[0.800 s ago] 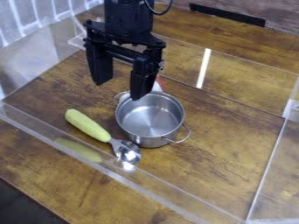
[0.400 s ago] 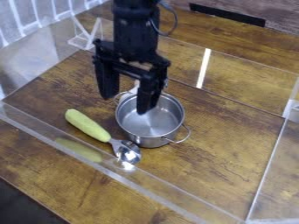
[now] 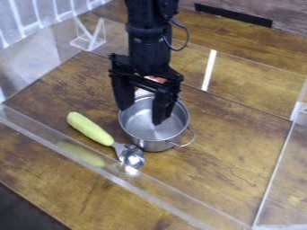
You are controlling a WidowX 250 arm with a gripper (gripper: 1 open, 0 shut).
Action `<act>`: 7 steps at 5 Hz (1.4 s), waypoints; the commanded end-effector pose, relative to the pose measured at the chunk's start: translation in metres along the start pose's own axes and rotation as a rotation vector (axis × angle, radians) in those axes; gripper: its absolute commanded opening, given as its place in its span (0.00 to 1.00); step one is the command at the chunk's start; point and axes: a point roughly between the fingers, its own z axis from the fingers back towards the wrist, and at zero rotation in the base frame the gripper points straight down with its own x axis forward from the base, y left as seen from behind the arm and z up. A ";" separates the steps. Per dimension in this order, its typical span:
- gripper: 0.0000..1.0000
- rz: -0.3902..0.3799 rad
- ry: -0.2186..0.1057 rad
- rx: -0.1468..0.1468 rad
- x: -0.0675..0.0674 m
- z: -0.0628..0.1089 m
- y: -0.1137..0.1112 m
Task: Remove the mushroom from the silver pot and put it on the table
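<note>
Where acrylic walls (image 3: 258, 193) stand, planks (image 3: 228, 117) run dark.

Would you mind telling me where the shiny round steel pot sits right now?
The shiny round steel pot stands near the middle of the dark wooden table, under the open gripper, with the long yellow corn-like piece to its left.

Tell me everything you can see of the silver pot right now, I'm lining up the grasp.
The silver pot is a round, shiny steel pot standing upright on the wooden table. One small loop handle shows at its lower right; the other is hidden. The open gripper points straight down over it, one finger inside the bowl, the other outside the left rim; contact can't be judged. What shows of the inside looks bare; no mushroom is visible. A spoon lies just in front.
</note>
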 end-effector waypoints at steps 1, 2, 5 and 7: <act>1.00 0.034 -0.080 -0.007 0.017 0.010 0.016; 1.00 0.037 -0.094 -0.016 0.024 0.004 0.021; 1.00 0.052 -0.091 -0.045 0.037 -0.018 0.030; 1.00 0.062 -0.076 -0.057 0.039 -0.033 0.032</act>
